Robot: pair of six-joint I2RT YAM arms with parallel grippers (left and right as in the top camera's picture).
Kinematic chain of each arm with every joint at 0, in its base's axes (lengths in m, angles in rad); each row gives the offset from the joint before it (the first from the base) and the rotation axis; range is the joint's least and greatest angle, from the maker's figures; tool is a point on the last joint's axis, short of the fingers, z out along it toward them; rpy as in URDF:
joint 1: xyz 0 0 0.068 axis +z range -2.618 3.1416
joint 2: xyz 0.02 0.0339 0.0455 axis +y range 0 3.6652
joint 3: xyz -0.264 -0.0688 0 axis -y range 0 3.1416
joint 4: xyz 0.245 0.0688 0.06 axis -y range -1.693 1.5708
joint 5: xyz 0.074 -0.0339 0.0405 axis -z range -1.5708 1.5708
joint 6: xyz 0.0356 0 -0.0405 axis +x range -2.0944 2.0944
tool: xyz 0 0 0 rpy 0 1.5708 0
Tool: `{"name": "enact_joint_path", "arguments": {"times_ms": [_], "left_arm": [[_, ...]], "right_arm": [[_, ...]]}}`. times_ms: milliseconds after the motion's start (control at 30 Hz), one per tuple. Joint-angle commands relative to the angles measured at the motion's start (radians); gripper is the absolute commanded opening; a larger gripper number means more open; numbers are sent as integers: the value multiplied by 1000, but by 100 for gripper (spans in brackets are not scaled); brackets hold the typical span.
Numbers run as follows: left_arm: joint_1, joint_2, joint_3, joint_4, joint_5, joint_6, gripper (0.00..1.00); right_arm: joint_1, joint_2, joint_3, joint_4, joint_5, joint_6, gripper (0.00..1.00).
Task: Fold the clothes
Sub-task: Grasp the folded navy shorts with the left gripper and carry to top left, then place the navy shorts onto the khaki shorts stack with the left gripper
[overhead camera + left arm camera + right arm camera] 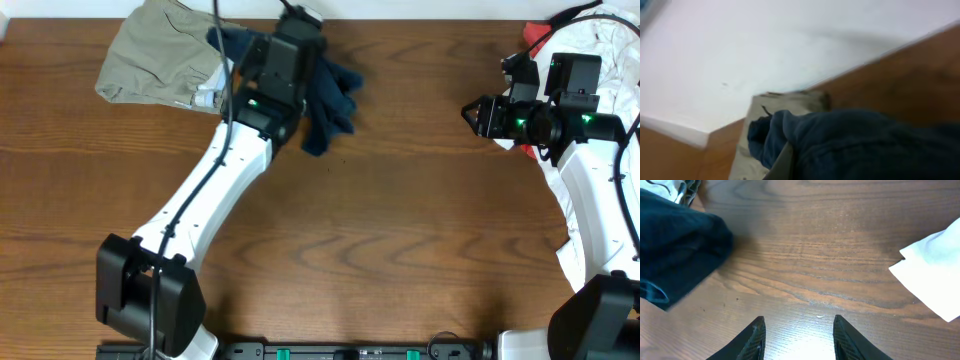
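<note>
Brown wood-grain bench fills the overhead view, with clothes gathered along its far edge. A dark navy garment hangs from the left hand above the far middle of the bench, bunched and unfolded, with one end trailing toward the near side. Its left part is covered by the left hand, which holds it up off the bench. The black wrist body hides that hand's tips from above, but the left wrist view shows blurred navy cloth across the lower frame, gripped by this hand. To the left of the navy garment is a rumpled khaki garment. In the left wrist view a pale strip of it shows just behind the navy folds. Well apart, at the far right corner, sits a pile of white garments with a red patch at its edge. The right hand hovers beside that pile, pointing across bare wood toward the navy garment. Its own camera shows its two dark fingers spread wide with nothing between them, the navy garment at the upper left and a white corner of cloth at the right.
</note>
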Motion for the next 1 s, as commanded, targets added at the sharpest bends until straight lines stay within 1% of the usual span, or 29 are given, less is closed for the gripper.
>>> {"name": "enact_joint_path", "arguments": {"times_ms": [0, 233, 433, 500, 533, 633, 700, 767, 867, 967], "left_arm": [[42, -30, 32, 88, -28, 18, 6], [146, -28, 32, 302, -30, 17, 6], [268, -28, 32, 422, -29, 14, 6], [322, -27, 32, 460, -2, 9, 6], [348, -27, 32, 477, 20, 4, 6], [430, -15, 32, 534, 74, -69, 6], [477, 2, 32, 575, 116, -121, 6], [513, 28, 32, 630, 144, -146, 6], [547, 92, 42, 724, 148, -146, 7], [562, 163, 84, 750, 151, -143, 6]], "right_arm": [[11, 7, -2, -2, 0, -5, 42], [11, 7, -12, -13, 10, -5, 42], [11, 7, -39, -4, 11, -5, 42], [11, 7, -52, -8, 11, -5, 42], [11, 7, -59, -15, 11, -5, 42], [11, 7, -74, -46, 11, -14, 42], [11, 7, -79, -64, 12, -14, 42], [11, 7, -80, -74, 11, -13, 42], [11, 7, -80, -76, 11, -13, 42], [11, 7, -80, -72, 11, -12, 42]]}}
